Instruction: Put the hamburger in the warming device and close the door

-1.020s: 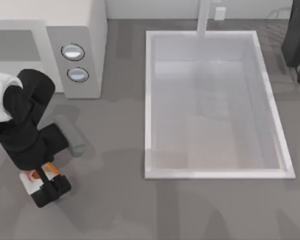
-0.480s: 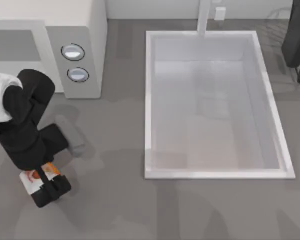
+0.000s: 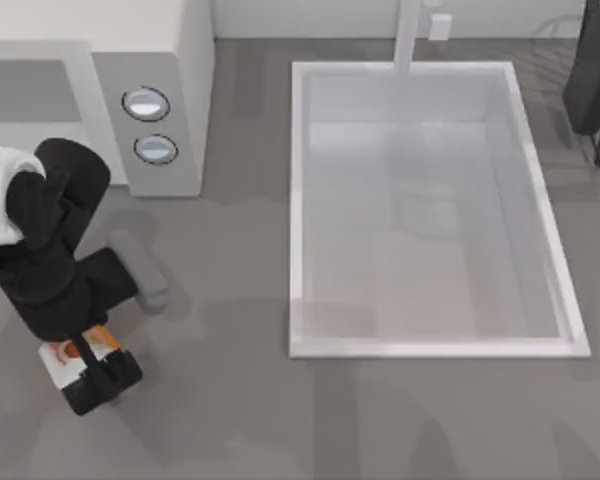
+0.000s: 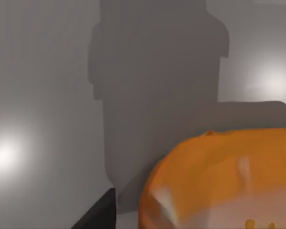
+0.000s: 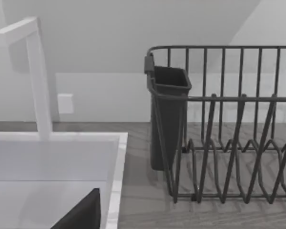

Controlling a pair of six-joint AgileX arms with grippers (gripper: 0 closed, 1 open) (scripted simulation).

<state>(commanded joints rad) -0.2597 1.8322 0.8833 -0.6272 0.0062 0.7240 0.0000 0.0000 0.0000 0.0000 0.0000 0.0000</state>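
the left claw [image 3: 98, 378] sits right over the hamburger [image 3: 72, 352] on the surface [image 3: 220, 420] at near left, seemingly gripping it, though the arm hides the contact. the warming device [image 3: 160, 90] lies beyond, toward the back; its door is cut off. the right arm is parked far right.

soft even light, faint shadows, two glare spots
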